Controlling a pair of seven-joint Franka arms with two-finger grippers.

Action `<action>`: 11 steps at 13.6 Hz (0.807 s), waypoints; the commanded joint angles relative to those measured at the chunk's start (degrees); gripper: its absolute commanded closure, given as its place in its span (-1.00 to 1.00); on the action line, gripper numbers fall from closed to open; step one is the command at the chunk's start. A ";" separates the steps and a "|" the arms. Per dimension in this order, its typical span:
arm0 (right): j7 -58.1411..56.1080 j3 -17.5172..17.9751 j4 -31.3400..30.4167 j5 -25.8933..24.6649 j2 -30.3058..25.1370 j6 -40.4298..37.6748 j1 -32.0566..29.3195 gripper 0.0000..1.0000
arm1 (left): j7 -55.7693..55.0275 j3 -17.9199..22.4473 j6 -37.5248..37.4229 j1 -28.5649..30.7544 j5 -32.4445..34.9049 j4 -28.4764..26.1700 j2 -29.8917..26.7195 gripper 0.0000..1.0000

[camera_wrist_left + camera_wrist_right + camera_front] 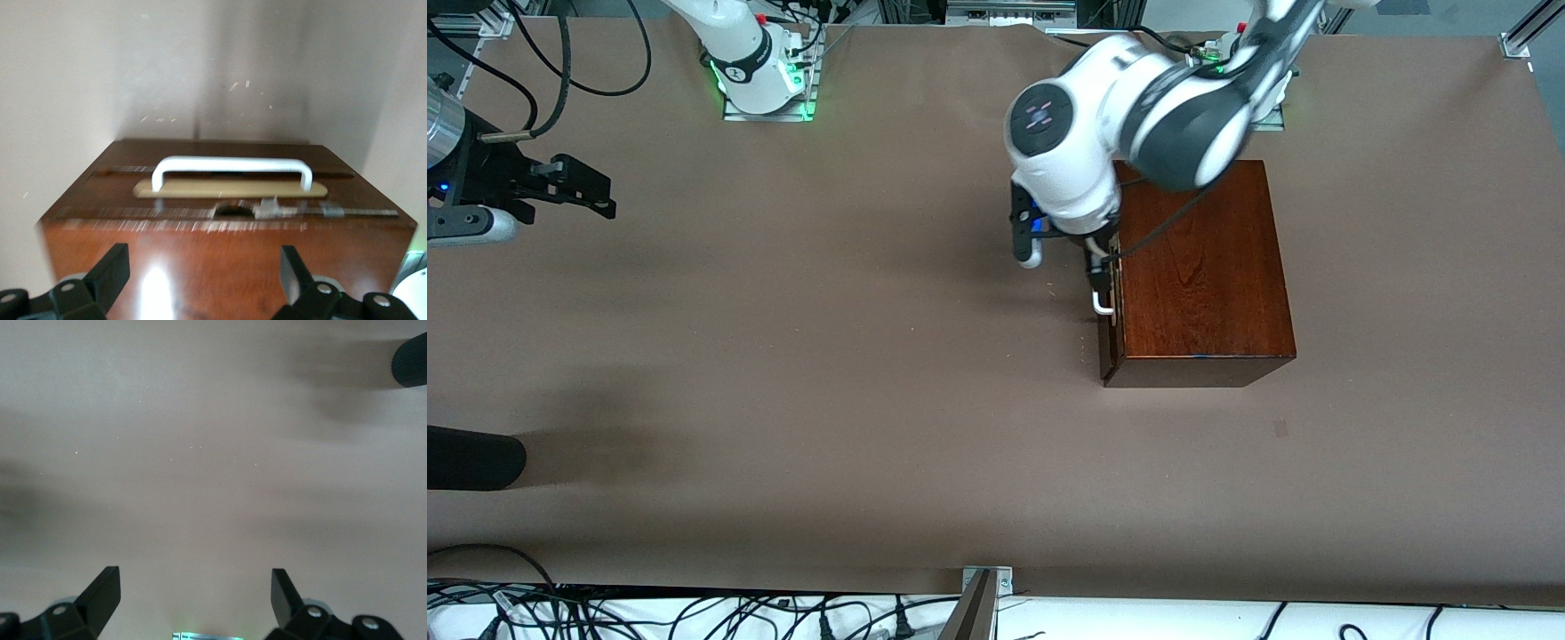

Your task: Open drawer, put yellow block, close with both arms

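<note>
The dark mahogany box (1200, 267) stands toward the left arm's end of the table. Its drawer front (1108, 351) faces the right arm's end and sits about flush with the box. The white bar handle (1104, 303) shows clearly in the left wrist view (232, 168), with a pale strip under it. My left gripper (1098, 271) is open and empty (201, 270), just above the box's top edge over the handle. My right gripper (598, 196) is open and empty (195, 587) over bare table at the right arm's end. The yellow block is out of view.
A black rounded object (471, 458) juts in over the table edge at the right arm's end, also in the right wrist view (410, 363). The green-lit right arm base (765, 84) stands at the back edge. Cables (694, 618) run below the near edge.
</note>
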 commanded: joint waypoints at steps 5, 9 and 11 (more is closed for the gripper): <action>0.30 0.10 -0.31 0.91 -0.55 -0.72 -0.26 -1.00 | -0.06 0.19 -10.82 20.23 -11.48 12.64 -4.45 -1.00; -0.14 0.10 -0.31 0.91 -0.55 -0.72 -0.34 -1.00 | -17.23 5.72 -7.42 21.93 -13.06 4.24 -11.80 -1.00; -0.14 0.10 -0.31 0.91 -0.55 -0.72 -0.34 -1.00 | -23.76 7.66 -1.71 22.28 -13.16 -3.13 -17.77 -1.00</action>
